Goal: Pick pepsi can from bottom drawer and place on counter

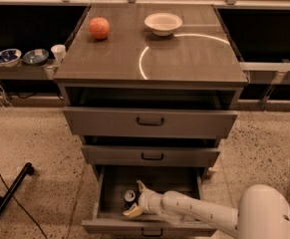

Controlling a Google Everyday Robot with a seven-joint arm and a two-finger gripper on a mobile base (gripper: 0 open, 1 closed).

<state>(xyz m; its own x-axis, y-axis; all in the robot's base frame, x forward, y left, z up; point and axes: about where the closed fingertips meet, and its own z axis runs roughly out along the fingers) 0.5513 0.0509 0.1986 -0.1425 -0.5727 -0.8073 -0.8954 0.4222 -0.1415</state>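
- The claw [133, 198] is seen low in the frame, just left of centre, reaching into the bottom drawer [149, 227] from the right.
- Its two pale fingers [140, 185] are spread apart, one toward the back of the drawer and one toward the front, and nothing is clamped between them.
- The pepsi can [129, 195] stands upright on the drawer floor in the gap between the spread fingers, its silver top facing up. Whether either finger touches it cannot be told.
- The claw is carried by a white arm [199, 214] that runs down and right to a rounded white body [266, 214] in the lower right corner.
- The bottom drawer is pulled well out; its dark handle is just above the lower edge of the frame.
- Above it, the middle drawer [152, 156] and the top drawer [149, 122] are each pulled out a little, a dark gap being left over each.
- The desk [184, 59] fills the upper middle of the frame, and a bright curved reflection is seen on its glossy surface.
- An orange-red fruit [99, 28] is placed at the desk's upper left, and a white bowl [163, 23] near its upper middle, well apart from each other.
- On a low shelf at the left edge, two bluish bowls [7, 57] and a white cup [58, 51] are lined up.
- A black pole [9, 195] and a thin cable lie on the speckled floor [45, 148] at the lower left.
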